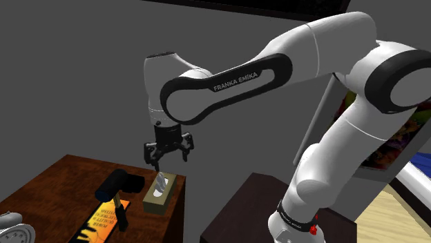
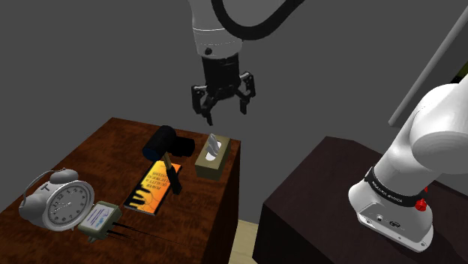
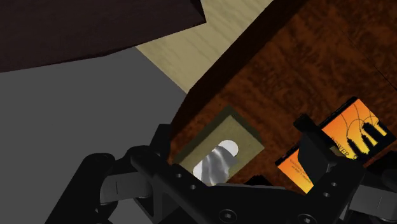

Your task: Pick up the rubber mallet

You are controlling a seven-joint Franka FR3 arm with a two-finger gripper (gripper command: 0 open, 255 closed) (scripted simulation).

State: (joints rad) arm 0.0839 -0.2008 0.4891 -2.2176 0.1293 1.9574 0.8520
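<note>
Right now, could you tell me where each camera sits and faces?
Shoulder view: beside the stand, looking down over the table; arm and open claw show.
Second exterior view: above the table's near end, facing the wall; claw, arm base show.
Wrist view: on the wrist, facing the tissue box; fingers show.
All share the orange book.

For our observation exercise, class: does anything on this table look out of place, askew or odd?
Only mildly. The black mallet lies partly on the orange book, its handle slanting across the cover instead of resting flat on the table. Nothing looks spilled or damaged.
</note>
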